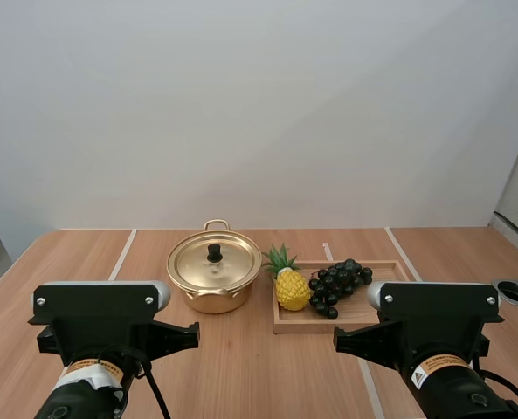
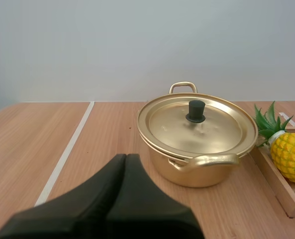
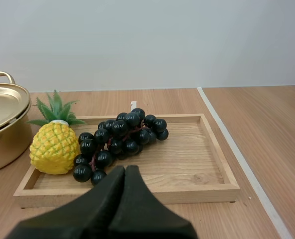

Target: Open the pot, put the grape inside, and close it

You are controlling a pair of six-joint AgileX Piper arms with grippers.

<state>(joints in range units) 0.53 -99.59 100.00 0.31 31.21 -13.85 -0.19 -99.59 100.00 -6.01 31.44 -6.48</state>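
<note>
- The gold pot (image 1: 213, 278) sits closed on the wooden surface (image 1: 84, 262). Its lid (image 2: 197, 124) looks light, stiff and slick, so pinch the black knob (image 2: 196, 110).
- The grape bunch (image 3: 120, 139) lies in the wooden tray (image 3: 207, 169) just beside a toy pineapple (image 3: 52, 147). It is probably floppy, so grip its middle.
- The left hand (image 2: 126, 158) and right hand (image 3: 126, 169) are clenched and empty.
- A plain pale wall (image 1: 259, 105) stands behind.

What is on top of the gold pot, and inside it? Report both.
On the round gold metal pot sits its gold lid, seated flat, with a black knob at its centre. The lid covers the whole opening, so the inside cannot be seen.
</note>
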